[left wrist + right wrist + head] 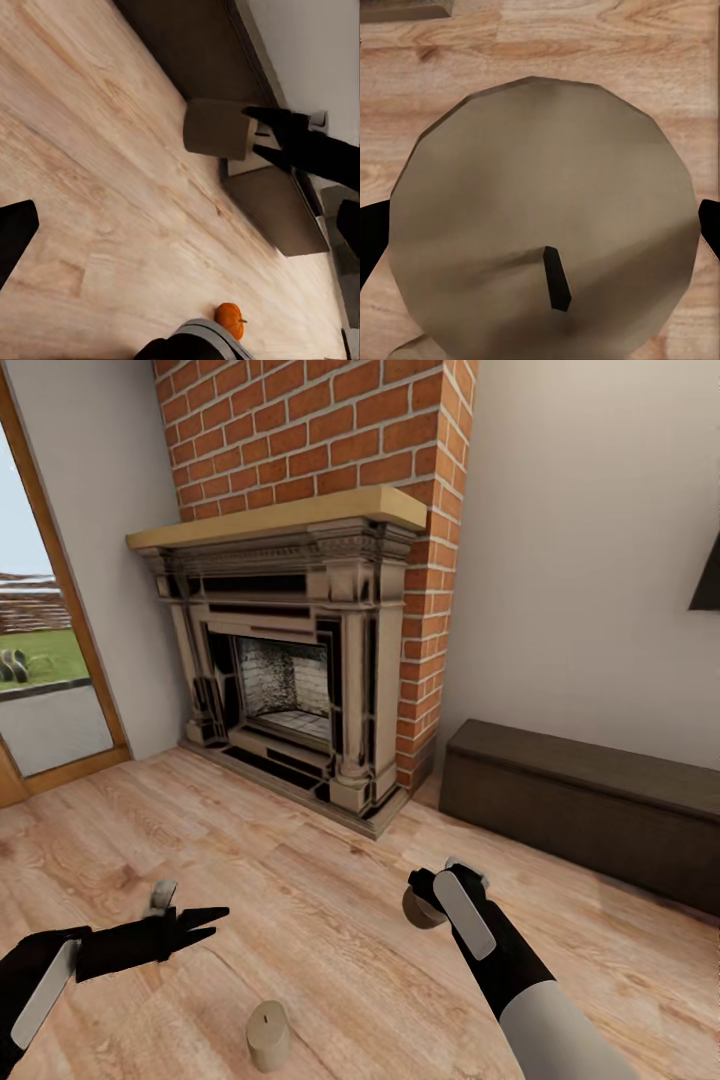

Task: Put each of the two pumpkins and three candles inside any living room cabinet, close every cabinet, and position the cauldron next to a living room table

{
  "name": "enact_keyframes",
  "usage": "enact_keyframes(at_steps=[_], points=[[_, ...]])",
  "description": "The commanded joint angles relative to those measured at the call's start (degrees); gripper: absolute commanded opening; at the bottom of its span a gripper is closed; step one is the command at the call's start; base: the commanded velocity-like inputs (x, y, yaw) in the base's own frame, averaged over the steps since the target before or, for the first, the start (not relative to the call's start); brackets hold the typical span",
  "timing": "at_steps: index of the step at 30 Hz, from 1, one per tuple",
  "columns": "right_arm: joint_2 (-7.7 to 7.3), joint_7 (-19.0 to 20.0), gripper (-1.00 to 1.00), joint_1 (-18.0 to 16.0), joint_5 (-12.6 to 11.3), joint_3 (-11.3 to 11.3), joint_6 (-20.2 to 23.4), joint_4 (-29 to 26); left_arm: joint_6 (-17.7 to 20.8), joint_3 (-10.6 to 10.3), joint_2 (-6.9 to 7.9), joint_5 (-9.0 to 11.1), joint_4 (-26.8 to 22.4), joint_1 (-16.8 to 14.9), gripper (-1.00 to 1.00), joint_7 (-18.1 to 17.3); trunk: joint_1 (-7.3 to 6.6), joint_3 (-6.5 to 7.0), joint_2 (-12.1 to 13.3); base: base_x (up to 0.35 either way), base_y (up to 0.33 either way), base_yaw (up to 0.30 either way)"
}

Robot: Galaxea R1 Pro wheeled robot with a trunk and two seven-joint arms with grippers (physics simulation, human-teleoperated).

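right gripper [425,900] – fingers clamped on a candle [544,225] | left gripper [205,922] – fingers spread, nothing held | second candle [268,1035] seen upright on floor [330,920]

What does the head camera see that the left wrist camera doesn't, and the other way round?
Head camera: the fireplace, the left claw, open, and a loose candle standing on the wooden floor near it. Left wrist camera: an orange pumpkin lying on the floor. Both: the right claw shut on the held candle, the long dark cabinet and the floor.
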Motion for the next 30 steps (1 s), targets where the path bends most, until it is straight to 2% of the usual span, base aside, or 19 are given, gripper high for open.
enact_keyframes(at_steps=[1, 2, 3, 5, 6, 8, 9, 10, 11, 14, 15, 18, 24, 26, 30], points=[[-0.02, -0.5, -1.00, 0.0, -0.3, 0.1, 0.1, -0.1, 0.3, 0.1, -0.18, 0.1, -1.3, 0.0, 1.00, 3.4, -0.01, -0.06, 0.0, 0.000, 0.000, -0.015], [-0.02, -0.5, -1.00, 0.0, -0.2, 0.1, 0.1, -0.2, 0.3, 0.2, -0.44, 0.1, -2.6, 0.0, 1.00, 7.6, -0.01, -0.07, 0.0, 0.000, 0.000, -0.010], [-0.02, -0.5, -1.00, 0.0, -0.3, 0.1, 0.2, -0.3, 0.3, 0.3, -1.14, 0.2, -4.0, 0.0, 1.00, 15.1, -0.01, -0.07, 0.0, 0.000, 0.000, -0.005], [-0.02, -0.5, -1.00, 0.0, -0.3, 0.1, 0.1, -0.2, 0.3, 0.4, -2.77, 0.4, -5.4, 0.0, 1.00, 26.3, -0.01, -0.07, 0.0, 0.000, 0.000, -0.003], [-0.02, -0.5, -1.00, 0.0, -0.3, 0.1, 0.2, -0.1, 0.3, 0.5, -4.39, 0.5, -6.9, 0.0, 1.00, 34.6, -0.01, -0.07, 0.0, 0.000, 0.000, -0.001], [-0.02, -0.5, -1.00, 0.0, -0.3, 0.1, 0.2, 0.0, 0.3, 0.4, -7.07, 0.3, -9.4, 0.0, 1.00, 45.0, -0.01, -0.07, 0.0, 0.000, 0.000, 0.000], [0.00, -0.5, -1.00, 0.0, -0.3, 0.1, 0.2, 0.0, 0.3, 0.2, -9.35, 0.2, -11.2, 0.0, 1.00, 52.4, -0.01, -0.07, 0.0, 0.000, 0.000, 0.000], [0.02, -0.5, -1.00, 0.0, -0.3, 0.1, 0.2, 0.1, 0.3, 0.1, -10.81, 0.2, -12.2, 0.0, 1.00, 57.0, -0.01, -0.07, 0.0, 0.000, 0.000, 0.000], [0.05, -0.5, -1.00, 0.0, -0.4, 0.1, 0.3, 0.2, 0.3, -0.3, -12.86, 0.2, -13.1, 0.0, 1.00, 63.6, -0.01, -0.07, 0.0, 0.000, 0.000, 0.000], [0.01, -0.5, -1.00, 0.0, -0.4, 0.3, 0.6, 0.5, 0.3, -1.7, -15.94, 0.6, -13.8, 0.1, 1.00, 72.8, -0.01, -0.07, 0.0, 0.000, 0.000, 0.000], [0.04, -0.5, -1.00, 0.0, -0.4, 0.4, 0.7, 0.5, 0.3, -2.6, -16.41, 0.8, -13.9, 0.1, 1.00, 74.1, -0.01, -0.07, 0.0, 0.000, 0.000, 0.000], [0.11, -0.3, -1.00, 0.0, -0.2, 0.5, 0.6, 0.4, 0.3, -3.8, -16.76, 1.0, -14.0, 0.1, 1.00, 75.2, -0.01, -0.07, 0.0, 0.000, 0.000, 0.000], [0.15, -0.4, -1.00, 0.0, -0.2, 0.4, 0.3, 0.2, 0.5, -4.1, -16.85, 1.5, -14.0, 0.1, 1.00, 75.5, -0.01, -0.07, 0.0, 0.000, -0.081, -0.084], [0.16, -0.4, -1.00, 0.0, -0.2, 0.3, 0.3, 0.2, 0.5, -4.4, -16.84, 2.8, -13.9, 0.1, 1.00, 75.5, -0.01, -0.07, 0.0, 0.000, -0.057, -0.240], [0.16, -0.4, -1.00, 0.0, -0.1, 0.5, 0.3, 0.2, 0.6, -8.4, -16.31, 6.2, -13.6, 0.1, 1.00, 75.5, -0.01, -0.10, 0.0, 0.000, -0.013, -0.224]])
